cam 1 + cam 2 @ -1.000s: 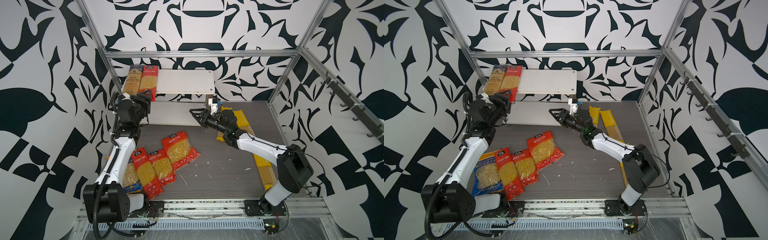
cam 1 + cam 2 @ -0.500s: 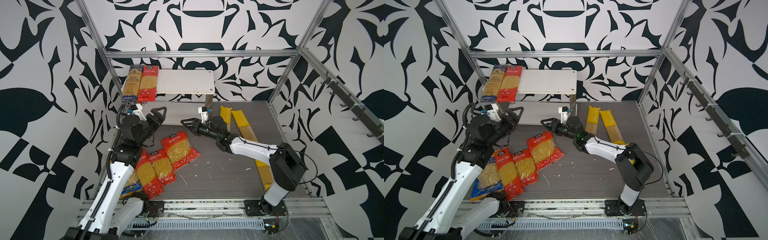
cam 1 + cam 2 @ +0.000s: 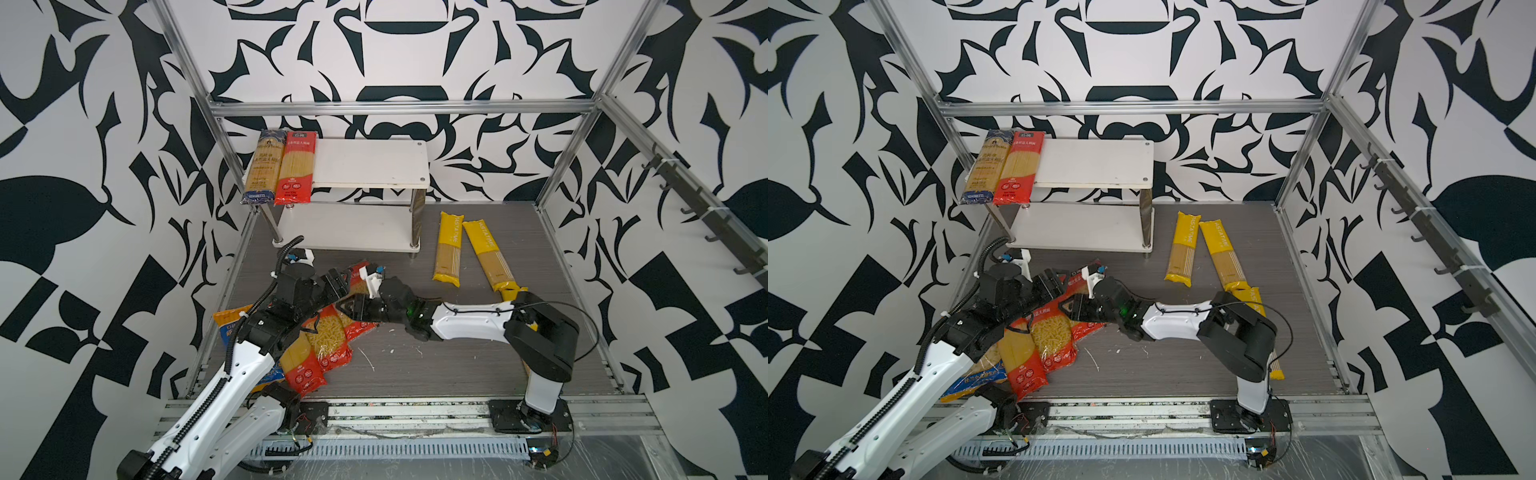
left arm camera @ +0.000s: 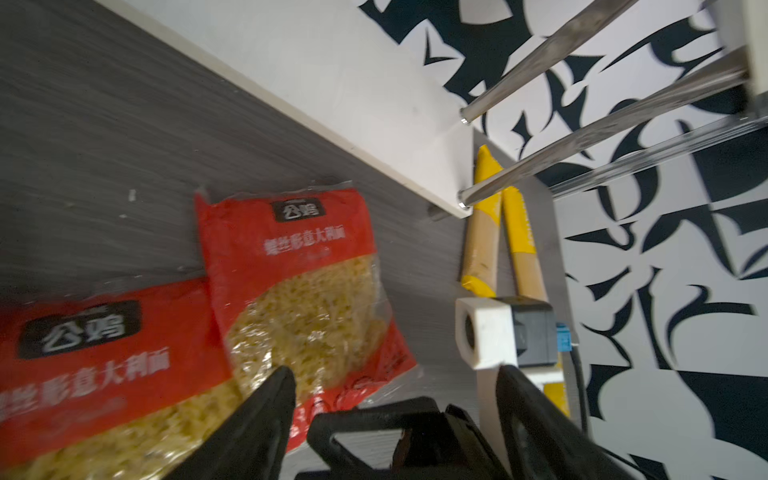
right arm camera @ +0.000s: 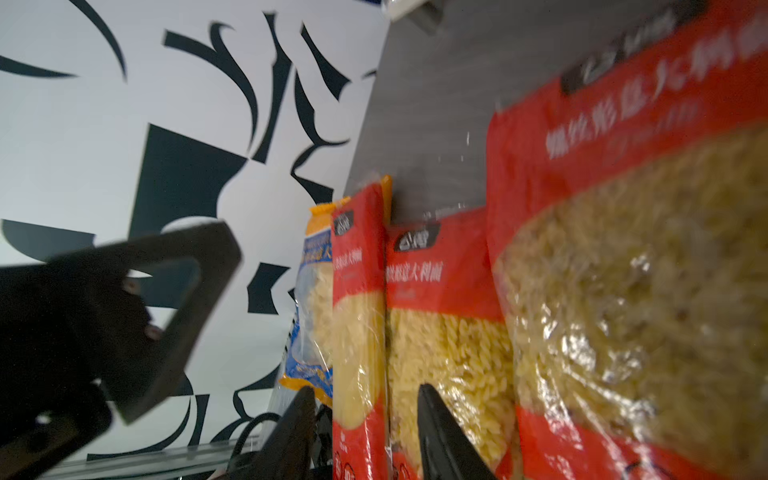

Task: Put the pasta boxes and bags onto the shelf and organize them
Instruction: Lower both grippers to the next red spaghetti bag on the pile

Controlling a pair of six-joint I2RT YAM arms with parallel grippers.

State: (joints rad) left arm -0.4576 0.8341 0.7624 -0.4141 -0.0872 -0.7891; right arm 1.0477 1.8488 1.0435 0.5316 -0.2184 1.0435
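**Q:** Why do both tools meet over the short red packet (image 4: 299, 282)?

**A:** Probably to lift it. The left tool (image 4: 395, 374) is spread wide and empty. The right tool (image 5: 361, 390) is half-spread, with no grip visible.

**Q:** And the shelf (image 3: 370, 166)?

**A:** The dark-blue packet (image 3: 261, 174) and the long red packet (image 3: 296, 170) lie side by side at the left end of its top board. Two yellow packets (image 3: 448, 249) wait on the tabletop (image 3: 457, 353) beside it. The tools crowd each other.

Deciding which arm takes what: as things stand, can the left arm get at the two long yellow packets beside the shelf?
Probably not. The left gripper hangs open over the short red packets, and the right gripper and right arm lie between it and the yellow packets.
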